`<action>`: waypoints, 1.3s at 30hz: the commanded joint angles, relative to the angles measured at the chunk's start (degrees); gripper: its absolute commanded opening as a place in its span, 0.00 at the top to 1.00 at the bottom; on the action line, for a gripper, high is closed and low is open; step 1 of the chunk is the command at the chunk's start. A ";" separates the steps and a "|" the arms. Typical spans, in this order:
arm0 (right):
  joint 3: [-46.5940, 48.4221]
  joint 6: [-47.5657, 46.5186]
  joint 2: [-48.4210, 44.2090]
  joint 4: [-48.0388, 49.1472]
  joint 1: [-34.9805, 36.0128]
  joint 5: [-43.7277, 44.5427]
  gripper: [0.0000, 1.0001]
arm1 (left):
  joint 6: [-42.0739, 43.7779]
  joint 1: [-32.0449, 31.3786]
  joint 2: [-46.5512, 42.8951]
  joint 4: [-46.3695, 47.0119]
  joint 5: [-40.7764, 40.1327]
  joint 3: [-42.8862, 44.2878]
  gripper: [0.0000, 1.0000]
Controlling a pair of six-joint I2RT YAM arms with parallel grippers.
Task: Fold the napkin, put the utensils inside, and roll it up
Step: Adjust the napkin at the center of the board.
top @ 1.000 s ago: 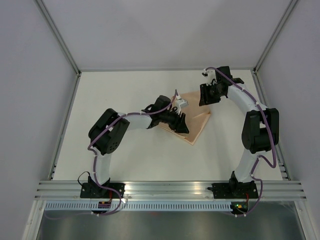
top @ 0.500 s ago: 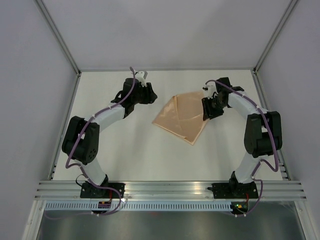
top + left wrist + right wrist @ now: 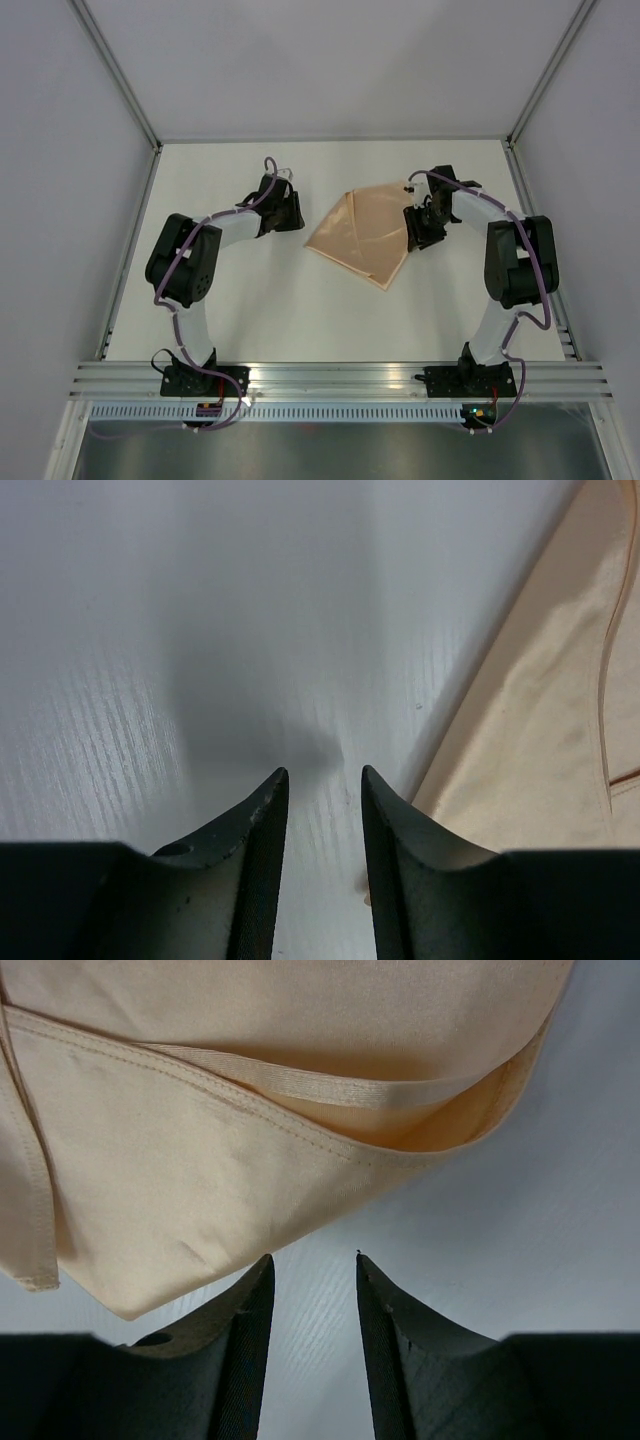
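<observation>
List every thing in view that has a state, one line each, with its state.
napkin: folded into overlapping layers, lying on the table, held by neither gripper.
left gripper: narrowly open, empty, over the table beside the napkin's edge.
right gripper: narrowly open, empty, at the napkin's edge, not gripping it.

Both arms are reaching toward the napkin in the middle of the tabletop; left gripper and right gripper are hovering low, jaws narrowly parted.
</observation>
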 commanded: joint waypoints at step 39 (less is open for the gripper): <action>26.34 2.42 18.75 0.23 4.55 0.93 0.54 | -15.28 -6.53 -8.12 14.11 -2.70 -19.37 0.62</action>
